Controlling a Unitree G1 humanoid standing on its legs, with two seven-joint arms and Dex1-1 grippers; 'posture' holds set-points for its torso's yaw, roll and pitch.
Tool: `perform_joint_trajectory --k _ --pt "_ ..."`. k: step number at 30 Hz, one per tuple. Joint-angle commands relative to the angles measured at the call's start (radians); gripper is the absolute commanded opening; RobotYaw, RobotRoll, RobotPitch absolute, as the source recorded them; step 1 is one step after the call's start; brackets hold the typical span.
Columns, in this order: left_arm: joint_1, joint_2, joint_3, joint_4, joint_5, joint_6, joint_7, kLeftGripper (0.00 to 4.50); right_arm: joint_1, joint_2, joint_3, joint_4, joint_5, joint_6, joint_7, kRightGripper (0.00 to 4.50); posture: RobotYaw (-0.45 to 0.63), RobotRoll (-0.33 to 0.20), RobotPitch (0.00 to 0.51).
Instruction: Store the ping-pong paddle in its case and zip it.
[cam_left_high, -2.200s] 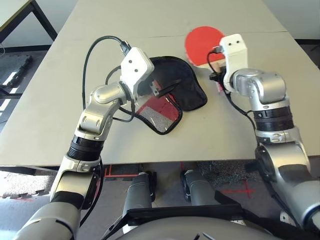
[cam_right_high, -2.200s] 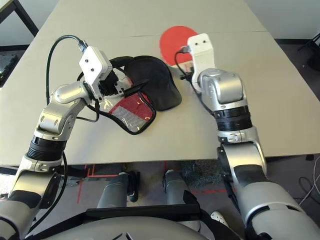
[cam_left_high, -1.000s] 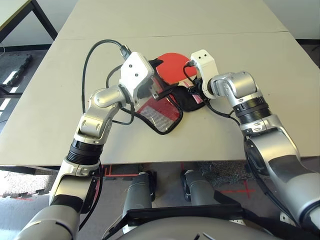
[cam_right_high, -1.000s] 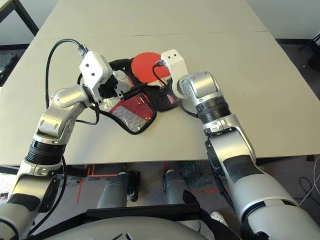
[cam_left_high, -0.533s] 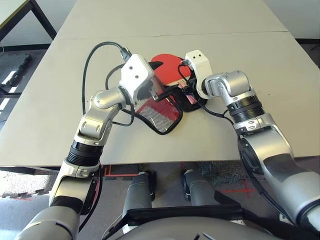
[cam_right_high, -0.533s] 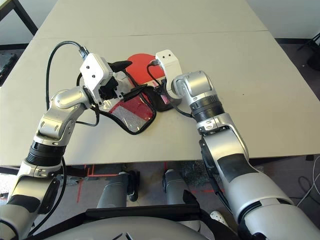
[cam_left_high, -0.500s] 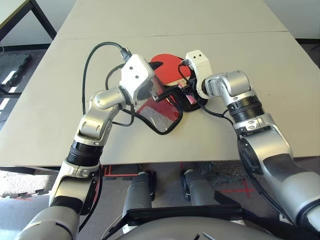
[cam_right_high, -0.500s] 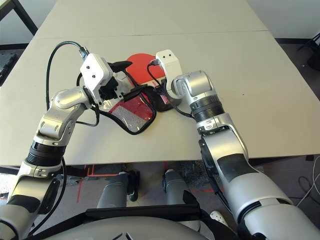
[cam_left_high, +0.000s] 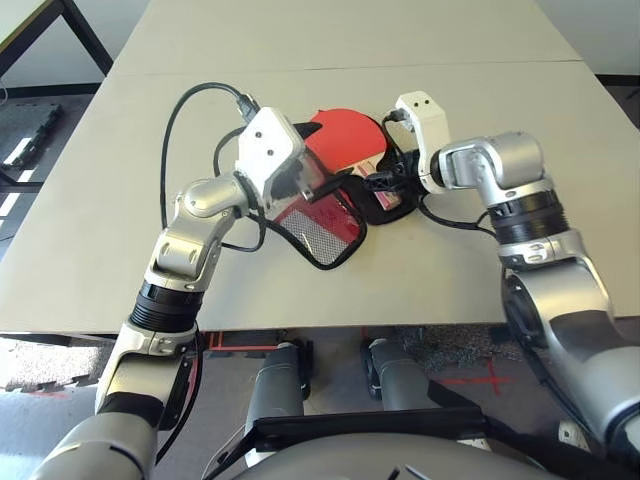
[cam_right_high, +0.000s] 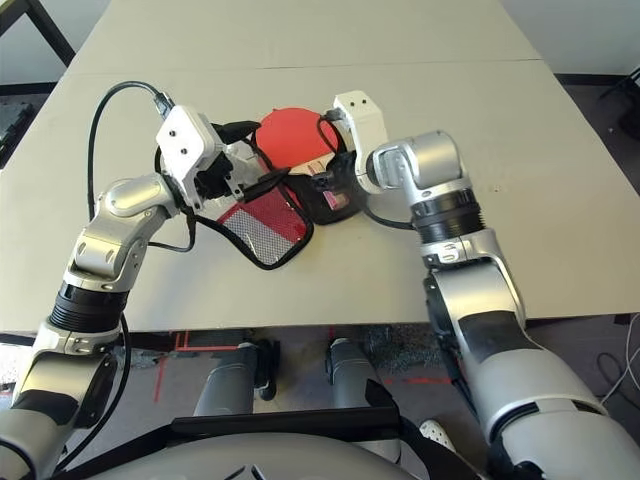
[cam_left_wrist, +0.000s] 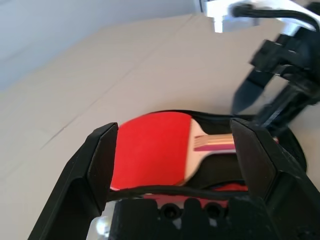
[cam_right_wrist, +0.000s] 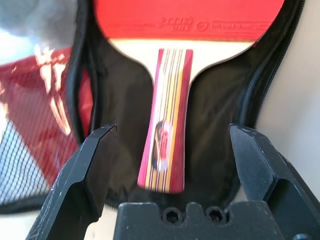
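Paddle (cam_right_wrist: 165, 145) lies inside open case (cam_right_wrist: 220, 125); right claw (cam_right_wrist: 170, 150) apart; left claw (cam_left_wrist: 172, 155) apart.

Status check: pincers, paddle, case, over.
Right pincer open, clear of the paddle. Left pincer open at the flap of the case. Paddle lies on the lining, unzipped. Nothing blocking.

Silver jointed forearms with black ribbed wrist bands; white boxy wrist housings; looping black cables; black two-fingered left end effector (cam_left_wrist: 172, 165) and right end effector (cam_right_wrist: 172, 167), screws at base.
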Motion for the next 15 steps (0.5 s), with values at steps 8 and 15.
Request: perform_joint_trajectory --k 8,15 --pt "-0.031 0.261 0.135 0.159 0.063 -0.03 -0.022 4.5 0.07 -0.126 -0.025 -0.014 0.063 -0.244 0.205 4.48 0.04 0.0 0.185" --pt "0.036 0.369 0.141 0.342 0.132 -0.142 -0.028 4.5 0.078 -0.12 -0.065 0.043 0.057 -0.349 0.203 4.48 0.04 0.0 0.179"
